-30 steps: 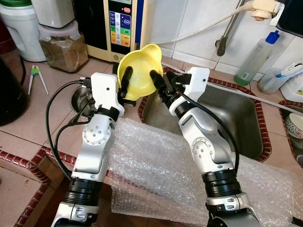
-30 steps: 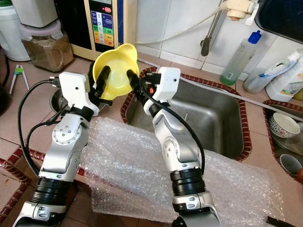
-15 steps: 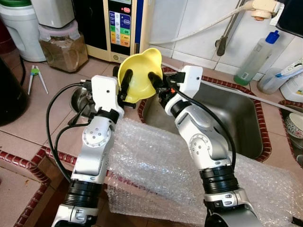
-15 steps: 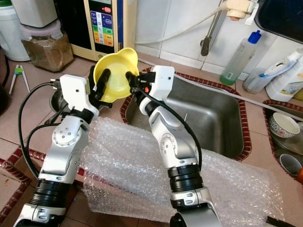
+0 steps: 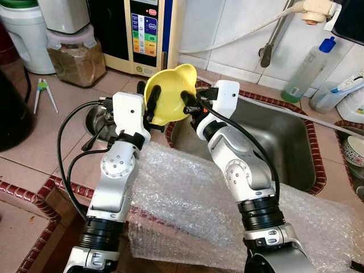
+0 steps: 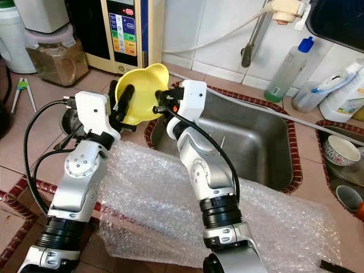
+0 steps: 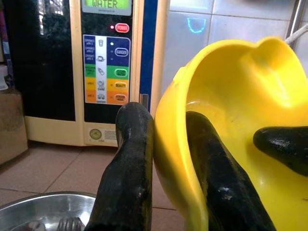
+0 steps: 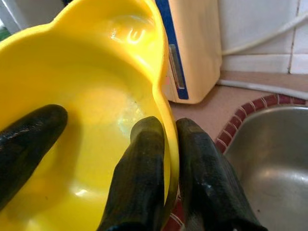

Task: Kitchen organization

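A yellow plastic bowl [image 5: 169,91] with a pouring lip hangs tilted above the counter by the sink's left corner, held from both sides. My left gripper [image 5: 151,103] is shut on its left rim, with one finger outside and one inside [image 7: 216,168] the bowl [image 7: 240,91]. On the opposite rim my right gripper [image 5: 185,99] is shut too. In the right wrist view its two fingers [image 8: 144,159] pinch the bowl's [image 8: 82,91] wall. Each wrist view also catches the other gripper's fingertip inside the bowl.
Bubble wrap [image 5: 187,199] covers the counter's front edge under both arms. The steel sink [image 5: 284,148] lies to the right and a small steel bowl [image 5: 92,118] to the left. A water machine [image 5: 145,34], a jar [image 5: 74,57] and bottles [image 5: 304,68] line the back.
My right arm has sunk slightly, and its fingers still grip the rim. The bowl has dropped slightly. My left gripper has kept its hold.
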### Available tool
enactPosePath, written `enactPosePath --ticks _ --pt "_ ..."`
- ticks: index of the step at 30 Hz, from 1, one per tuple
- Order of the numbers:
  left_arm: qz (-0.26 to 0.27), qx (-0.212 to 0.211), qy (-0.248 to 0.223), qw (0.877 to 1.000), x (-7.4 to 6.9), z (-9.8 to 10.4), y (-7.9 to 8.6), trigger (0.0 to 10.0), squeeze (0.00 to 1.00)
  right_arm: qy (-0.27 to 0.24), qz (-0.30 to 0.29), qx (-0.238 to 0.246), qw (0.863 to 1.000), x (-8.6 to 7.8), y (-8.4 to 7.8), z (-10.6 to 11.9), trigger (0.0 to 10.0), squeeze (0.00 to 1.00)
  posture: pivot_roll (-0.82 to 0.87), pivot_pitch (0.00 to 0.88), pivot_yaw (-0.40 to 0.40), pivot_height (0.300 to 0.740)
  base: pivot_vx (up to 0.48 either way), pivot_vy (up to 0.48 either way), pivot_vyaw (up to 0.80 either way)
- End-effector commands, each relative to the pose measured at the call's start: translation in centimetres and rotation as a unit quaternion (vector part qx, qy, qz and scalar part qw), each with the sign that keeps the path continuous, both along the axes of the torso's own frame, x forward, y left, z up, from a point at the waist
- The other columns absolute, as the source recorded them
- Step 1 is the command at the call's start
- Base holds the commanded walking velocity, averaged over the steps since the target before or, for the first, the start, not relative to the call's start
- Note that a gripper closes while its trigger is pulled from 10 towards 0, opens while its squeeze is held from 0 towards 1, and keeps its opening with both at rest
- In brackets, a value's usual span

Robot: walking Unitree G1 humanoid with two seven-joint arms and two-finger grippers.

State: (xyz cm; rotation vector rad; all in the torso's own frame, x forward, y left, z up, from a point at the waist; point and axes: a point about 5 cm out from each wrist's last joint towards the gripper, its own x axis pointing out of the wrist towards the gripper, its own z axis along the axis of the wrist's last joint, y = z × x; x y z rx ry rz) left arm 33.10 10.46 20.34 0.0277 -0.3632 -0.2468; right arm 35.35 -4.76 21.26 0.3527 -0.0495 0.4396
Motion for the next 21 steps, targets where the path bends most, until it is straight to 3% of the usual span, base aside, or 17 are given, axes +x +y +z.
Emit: enactPosePath --ticks 1,9,21 --pt "-0.050 -0.012 -0.033 0.998 -0.6 1.5 -1.2 10.0 1.00 0.042 -0.048 -0.024 0.998 0.8 -2.4 -1.8 0.0 0.00 0.10 0.103 -0.115 0.740 0.000 0.000 0.00" --pt "-0.101 -0.001 -0.015 0.995 -1.0 0.8 -2.3 10.0 1.00 0.055 -0.105 -0.015 0.993 1.4 -4.0 -2.0 0.0 0.00 0.10 0.103 -0.114 0.740 0.000 0.000 0.00" --pt "-0.174 0.031 0.048 0.983 -2.1 -1.4 -3.5 10.0 1.00 0.062 -0.228 -0.023 0.971 2.1 -8.4 -2.3 0.0 0.00 0.10 0.101 -0.111 0.740 0.000 0.000 0.00"
